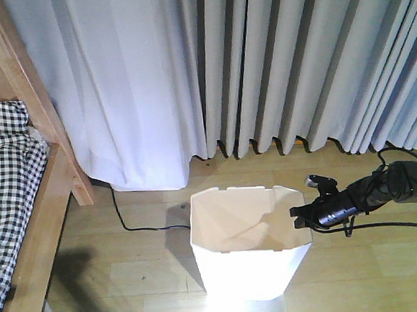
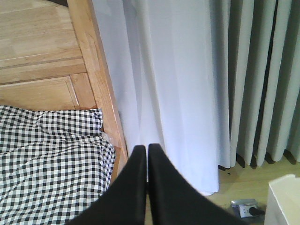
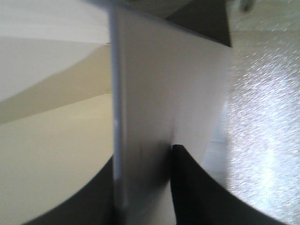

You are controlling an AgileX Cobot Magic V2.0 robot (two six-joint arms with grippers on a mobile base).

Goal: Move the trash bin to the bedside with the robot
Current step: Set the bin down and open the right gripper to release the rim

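Trash bin (image 1: pixel 249 244) stands on the floor, its rim wall pinched in your right claw (image 1: pixel 299 217); your left claw (image 2: pixel 146 154) hangs closed and empty. You're mid-move: next, drag it gently away from the claw's side, toward the bed (image 1: pixel 26 238)

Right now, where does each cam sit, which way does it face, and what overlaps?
Exterior front: high on the robot, looking down-forward at trash bin, bed, curtains; right tool on the bin's rim.
Left wrist: on the left arm, facing bed and curtains; left tool shut, empty.
Right wrist: at the bin's rim, wall between the fingers.
Shared: all see the bin.
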